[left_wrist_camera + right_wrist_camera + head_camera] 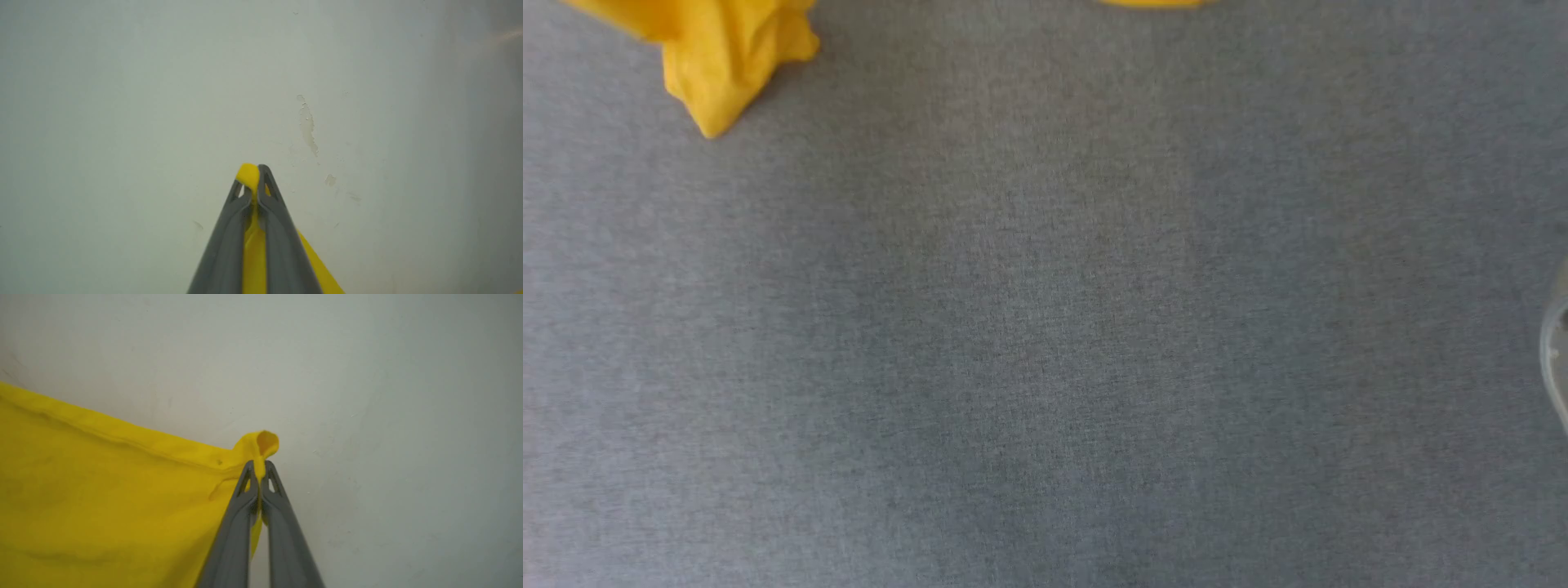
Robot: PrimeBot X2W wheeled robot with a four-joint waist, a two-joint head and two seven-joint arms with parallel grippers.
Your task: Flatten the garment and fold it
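The garment is bright yellow cloth. A bunched corner of the garment [723, 61] hangs into the top left of the head view above the grey table [1045, 327], and a thin yellow sliver shows at the top edge. In the left wrist view my left gripper [253, 173] is shut on a pinch of the garment [254, 245], which pokes out past the fingertips. In the right wrist view my right gripper [258, 467] is shut on a hemmed corner, and the garment [102, 506] spreads as a broad sheet to the left of the fingers.
A pale wall with chipped paint [307, 124] stands behind both grippers in the wrist views. A curved pale object [1558, 351] sits at the right edge of the head view. The grey cloth surface spreads wide below.
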